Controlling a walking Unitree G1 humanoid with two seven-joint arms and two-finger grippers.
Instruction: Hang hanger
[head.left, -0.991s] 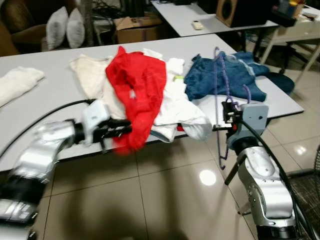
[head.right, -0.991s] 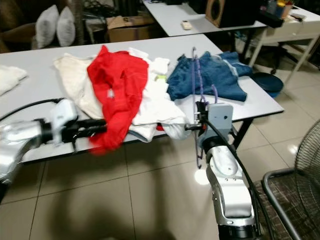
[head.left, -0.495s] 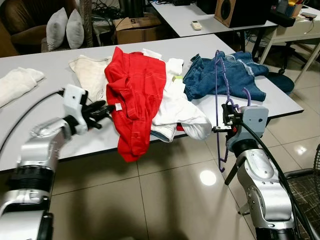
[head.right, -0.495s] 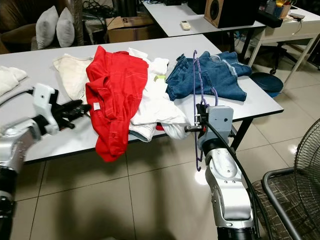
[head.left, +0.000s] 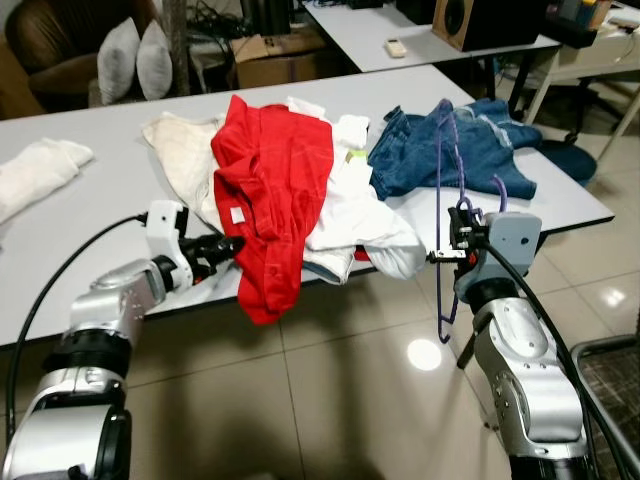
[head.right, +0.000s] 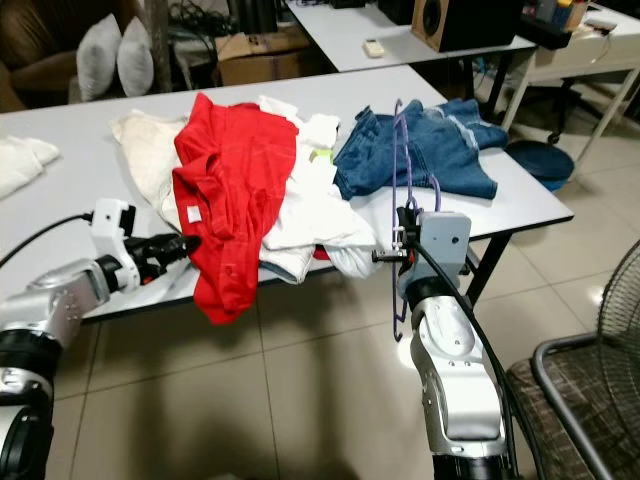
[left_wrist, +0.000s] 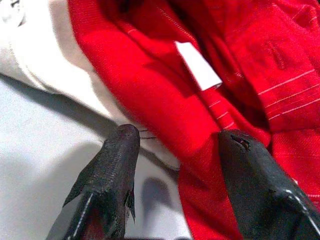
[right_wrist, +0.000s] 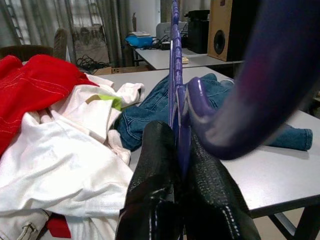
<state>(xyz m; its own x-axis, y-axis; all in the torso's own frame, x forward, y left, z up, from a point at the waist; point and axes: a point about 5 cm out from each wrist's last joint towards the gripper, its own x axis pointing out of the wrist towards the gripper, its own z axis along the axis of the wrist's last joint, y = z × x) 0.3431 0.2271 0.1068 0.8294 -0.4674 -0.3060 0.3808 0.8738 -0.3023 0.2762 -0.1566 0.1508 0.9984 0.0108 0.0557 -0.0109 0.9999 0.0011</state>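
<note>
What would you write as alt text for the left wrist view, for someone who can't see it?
The left hand, its two black fingers open, is right at the edge of a red shirt with a white label showing. The shirt lies partly over a white garment on a pale grey table.

Red shirt (head.left: 268, 190) hides white garments (head.left: 350, 215), perhaps several.

Heaped clothes (head.left: 320, 190) crowd the table's (head.left: 90, 230) middle; its near left lies bare.
</note>
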